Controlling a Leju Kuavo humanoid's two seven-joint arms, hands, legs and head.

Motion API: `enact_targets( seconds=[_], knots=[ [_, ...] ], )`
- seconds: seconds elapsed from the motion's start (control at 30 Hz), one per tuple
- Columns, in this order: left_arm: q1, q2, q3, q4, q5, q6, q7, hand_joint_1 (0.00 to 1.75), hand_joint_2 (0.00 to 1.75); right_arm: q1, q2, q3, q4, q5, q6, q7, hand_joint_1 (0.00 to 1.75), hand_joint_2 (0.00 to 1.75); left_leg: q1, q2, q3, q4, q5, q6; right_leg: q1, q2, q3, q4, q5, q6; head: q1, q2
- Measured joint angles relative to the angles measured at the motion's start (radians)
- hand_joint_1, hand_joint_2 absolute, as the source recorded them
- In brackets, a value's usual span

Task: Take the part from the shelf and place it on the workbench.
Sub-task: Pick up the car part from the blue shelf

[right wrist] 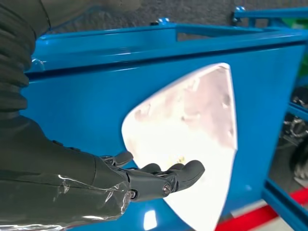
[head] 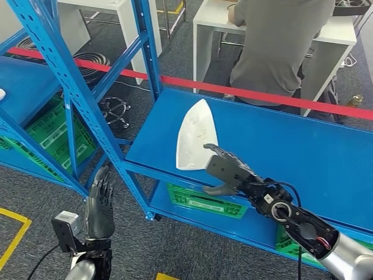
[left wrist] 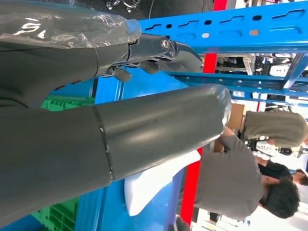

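Right hand (head: 224, 169) open, empty, beside part's (head: 193, 137) wide end on shelf (head: 285, 146); tip points away; left hand (head: 99, 204) far.

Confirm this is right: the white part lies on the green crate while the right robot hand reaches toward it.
Not quite. The head view shows the white part lying on the blue shelf, not a crate. The right robot hand does reach toward it.

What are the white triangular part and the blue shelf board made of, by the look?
White triangular part: probably moulded plastic or painted sheet; thin curved shell, smooth and slightly glossy with faint smudges. Blue shelf board: likely painted or powder-coated steel; flat, even semi-gloss blue, matching the blue perforated uprights with punched slots. Neither can be confirmed from the images.
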Motion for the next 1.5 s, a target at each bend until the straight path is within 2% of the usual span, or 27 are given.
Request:
enact_targets(
  seconds=[0.33,0.67,0.93,1.17,1.5],
  knots=[
    [-0.017,-0.013,0.000,0.020,0.006,-0.022,-0.002,0.00,0.00,-0.088,0.000,0.052,0.214,-0.029,0.025,-0.038,0.00,1.75,0.000,0.000,0.000,0.000,0.000,0.000,0.000,0.000,0.000,-0.001,0.001,0.001,0.000,0.000],
    [-0.027,-0.020,0.000,0.037,0.008,-0.023,0.000,0.00,0.00,-0.143,0.001,0.094,0.366,-0.034,0.049,-0.068,0.00,1.75,0.000,0.000,0.000,0.000,0.000,0.000,0.000,0.000,0.001,-0.001,0.001,0.001,0.000,0.000],
    [-0.031,-0.023,-0.002,0.040,0.016,-0.003,-0.001,0.00,0.00,-0.237,0.040,0.155,0.467,0.032,0.065,-0.114,0.00,1.75,0.000,0.000,0.000,0.000,0.000,0.000,0.000,0.000,0.001,-0.001,0.001,0.000,0.000,0.000],
    [-0.026,-0.022,-0.002,0.040,0.009,0.011,-0.002,0.00,0.00,-0.295,0.074,0.199,0.480,0.084,0.065,-0.098,0.00,1.75,0.000,0.000,0.000,0.000,0.000,0.000,0.000,0.000,0.001,-0.001,0.002,0.000,0.000,0.000],
    [-0.017,-0.020,-0.002,0.040,-0.005,0.009,-0.002,0.00,0.00,-0.349,0.093,0.238,0.387,0.126,0.091,-0.050,0.00,1.75,0.000,0.000,0.000,0.000,0.000,0.000,0.000,0.000,0.001,-0.001,0.002,0.000,0.000,0.000]
  ],
)
